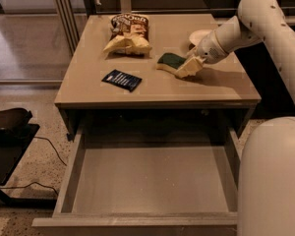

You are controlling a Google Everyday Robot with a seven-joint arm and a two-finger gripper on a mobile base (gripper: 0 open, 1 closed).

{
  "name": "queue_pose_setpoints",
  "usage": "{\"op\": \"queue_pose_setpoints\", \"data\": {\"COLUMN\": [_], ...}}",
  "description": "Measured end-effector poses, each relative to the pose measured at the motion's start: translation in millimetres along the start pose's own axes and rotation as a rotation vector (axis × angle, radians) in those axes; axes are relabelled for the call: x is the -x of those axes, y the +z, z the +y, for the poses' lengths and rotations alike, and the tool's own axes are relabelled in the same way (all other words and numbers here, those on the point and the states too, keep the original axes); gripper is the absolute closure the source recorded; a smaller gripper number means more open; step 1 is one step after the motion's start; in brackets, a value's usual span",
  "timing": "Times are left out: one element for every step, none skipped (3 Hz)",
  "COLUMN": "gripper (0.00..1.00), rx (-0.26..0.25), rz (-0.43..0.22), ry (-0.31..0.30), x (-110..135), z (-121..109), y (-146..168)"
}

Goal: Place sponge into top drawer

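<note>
The sponge (169, 61), dark green on top with pale yellow foam below, lies on the tabletop right of centre. My gripper (188, 68) reaches in from the right and sits low at the sponge's right end, touching or almost touching it. The top drawer (150, 181) is pulled fully open below the table's front edge, and its flat grey-beige bottom holds nothing.
A flat dark blue packet (121, 79) lies on the table left of the sponge. A chip bag (129, 32) lies at the back. A white bowl (200, 36) sits behind my gripper. My robot's white body (273, 181) stands right of the drawer. A dark object (10, 119) sits on the floor at left.
</note>
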State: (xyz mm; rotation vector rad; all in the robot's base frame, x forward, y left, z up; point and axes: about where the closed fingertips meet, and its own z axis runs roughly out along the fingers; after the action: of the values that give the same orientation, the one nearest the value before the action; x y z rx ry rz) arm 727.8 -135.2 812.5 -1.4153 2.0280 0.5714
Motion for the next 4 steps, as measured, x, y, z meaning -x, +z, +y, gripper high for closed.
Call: {"op": "queue_pose_setpoints", "data": {"gripper": [1.00, 1.00, 1.00, 1.00], "rx": [0.000, 0.004, -0.002, -0.008], "rz": [0.000, 0.005, -0.022, -0.059], "ry": [0.000, -0.027, -0.068, -0.120], "x": [2.2, 2.2, -1.1, -8.0], "z": [0.0, 16.7, 50.8, 94.7], "y": [-2.3, -10.9, -35.6, -58.9]}}
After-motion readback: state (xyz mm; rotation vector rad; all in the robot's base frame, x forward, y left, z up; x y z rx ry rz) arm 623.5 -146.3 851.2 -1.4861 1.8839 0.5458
